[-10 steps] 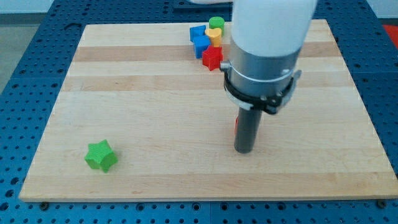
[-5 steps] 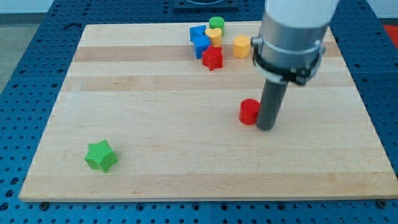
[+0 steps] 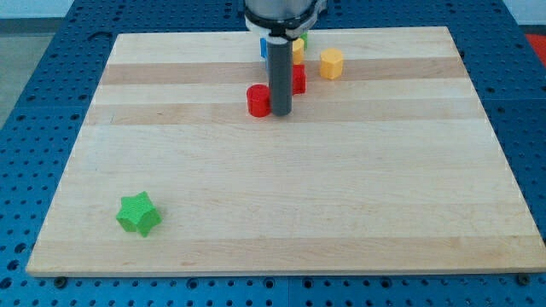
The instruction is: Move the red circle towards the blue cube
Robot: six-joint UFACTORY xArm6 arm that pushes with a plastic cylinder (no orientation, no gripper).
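Although the red circle (image 3: 258, 100) already lies in the upper part of the board (image 3: 409, 213), near the group of blocks at the view's top, you cannot call the task finished. The circle sits just left of my tip (image 3: 281, 114), and the two look to be touching. The rod has no jaws, so there is nothing to open or close; it only stands upright against the circle's right side.

The blue cube (image 3: 264, 48) is almost fully hidden behind the rod. You see only a small blue edge just left of the rod, above the red circle. Some bare wood appears between the circle and that blue edge, so I judge that they are near but not in contact; how large the gap is you cannot tell, because the rod covers much of it.

A second red block (image 3: 299, 78) shows just right of the rod, its shape not clear. The yellow block (image 3: 332, 63) stands further to the view's right, and the green star (image 3: 138, 213) is well apart at the lower left.

What is left, in my judgement, is a short push toward the view's top. For this the tip should stand below the circle, not at its right side.
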